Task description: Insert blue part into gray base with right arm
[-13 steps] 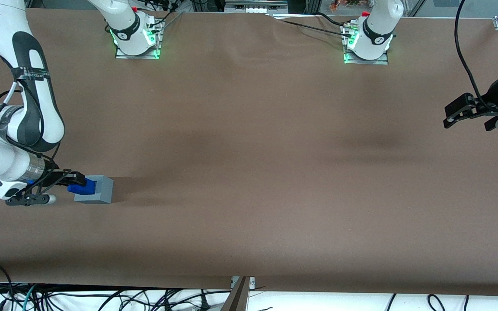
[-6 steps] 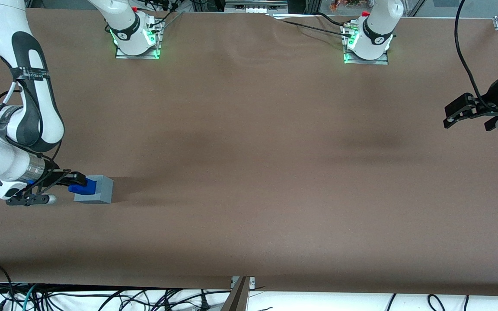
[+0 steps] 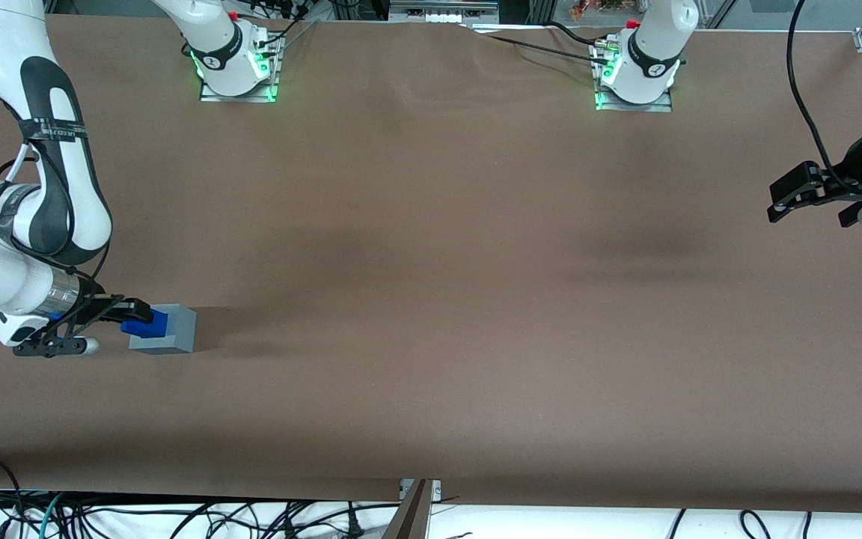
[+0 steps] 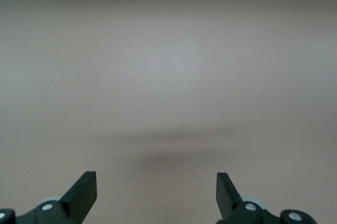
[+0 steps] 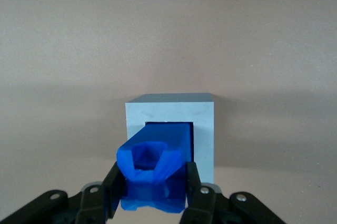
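The gray base (image 3: 169, 329) sits on the brown table toward the working arm's end. The blue part (image 3: 145, 323) hangs over the base's top, at the side nearest the arm. My right gripper (image 3: 132, 313) is shut on the blue part. In the right wrist view the black fingers (image 5: 115, 182) press both sides of the blue part (image 5: 155, 161), whose leading end reaches into the square recess of the gray base (image 5: 204, 129). How deep it sits in the recess is hidden.
Two arm mounts with green lights (image 3: 236, 71) (image 3: 634, 75) stand at the table's edge farthest from the front camera. Cables (image 3: 176, 516) trail along the near edge. The brown table cloth (image 3: 431, 299) spreads wide toward the parked arm's end.
The gripper and the blue part have shifted very slightly toward the gray base. The base has not moved.
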